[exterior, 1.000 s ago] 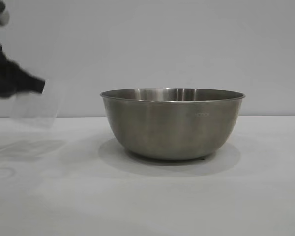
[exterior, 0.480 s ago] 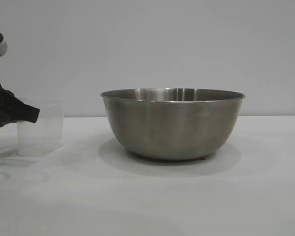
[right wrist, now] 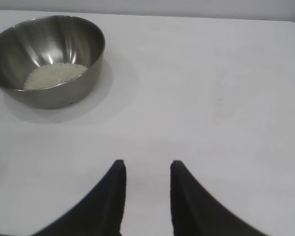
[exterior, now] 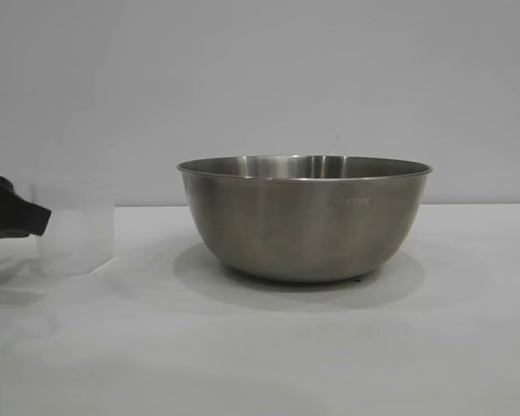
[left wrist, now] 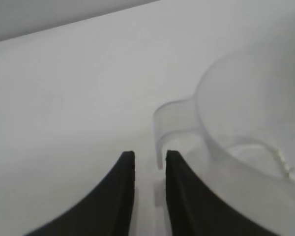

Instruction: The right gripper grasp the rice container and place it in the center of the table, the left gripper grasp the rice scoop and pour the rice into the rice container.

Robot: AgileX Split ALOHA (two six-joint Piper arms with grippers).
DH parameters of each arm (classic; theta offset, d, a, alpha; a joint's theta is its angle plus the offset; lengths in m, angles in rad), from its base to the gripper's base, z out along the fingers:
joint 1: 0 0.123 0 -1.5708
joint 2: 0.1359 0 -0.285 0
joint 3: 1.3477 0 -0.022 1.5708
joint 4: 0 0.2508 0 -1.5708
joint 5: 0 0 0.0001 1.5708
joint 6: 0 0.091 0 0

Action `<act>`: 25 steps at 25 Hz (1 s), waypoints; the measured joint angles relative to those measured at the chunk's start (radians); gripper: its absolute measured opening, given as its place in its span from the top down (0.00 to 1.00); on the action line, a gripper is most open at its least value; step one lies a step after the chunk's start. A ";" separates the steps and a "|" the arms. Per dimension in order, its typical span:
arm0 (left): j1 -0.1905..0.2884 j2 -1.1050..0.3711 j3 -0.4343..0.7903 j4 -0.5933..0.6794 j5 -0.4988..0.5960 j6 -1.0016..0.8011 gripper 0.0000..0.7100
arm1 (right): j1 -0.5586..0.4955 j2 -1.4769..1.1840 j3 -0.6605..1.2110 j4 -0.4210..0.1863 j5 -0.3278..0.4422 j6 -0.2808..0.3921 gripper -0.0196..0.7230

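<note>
The rice container (exterior: 303,221), a big steel bowl, stands mid-table, and the right wrist view shows the rice (right wrist: 54,76) as a pale heap in the rice container (right wrist: 49,59). The rice scoop (exterior: 74,227), a clear empty cup, stands upright on the table (exterior: 260,347) to the bowl's left. My left gripper (exterior: 45,218) is at the scoop's left side. In the left wrist view this gripper (left wrist: 150,155) is open a little, with the scoop's handle (left wrist: 169,118) just past its tips and not clamped. My right gripper (right wrist: 146,164) is open over bare cloth, well away from the bowl.
A plain pale wall (exterior: 329,78) rises behind the table. White cloth stretches in front of the bowl and to its right. The table's far edge (right wrist: 187,16) runs just behind the bowl in the right wrist view.
The scoop has come down from a tilt in the air to stand upright on the table. My left gripper has opened off its handle and drawn back a little to the left.
</note>
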 joint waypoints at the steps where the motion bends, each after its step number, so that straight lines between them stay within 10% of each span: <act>1: 0.000 -0.049 0.011 0.000 0.000 0.000 0.81 | 0.000 0.000 0.000 0.000 0.000 0.000 0.68; 7: 0.000 -0.384 0.034 0.000 0.052 -0.015 0.77 | 0.000 0.000 0.000 0.000 0.000 0.000 0.68; 25: 0.000 -1.221 -0.006 -0.023 1.004 0.054 0.77 | 0.000 0.000 0.000 0.000 0.000 0.000 0.68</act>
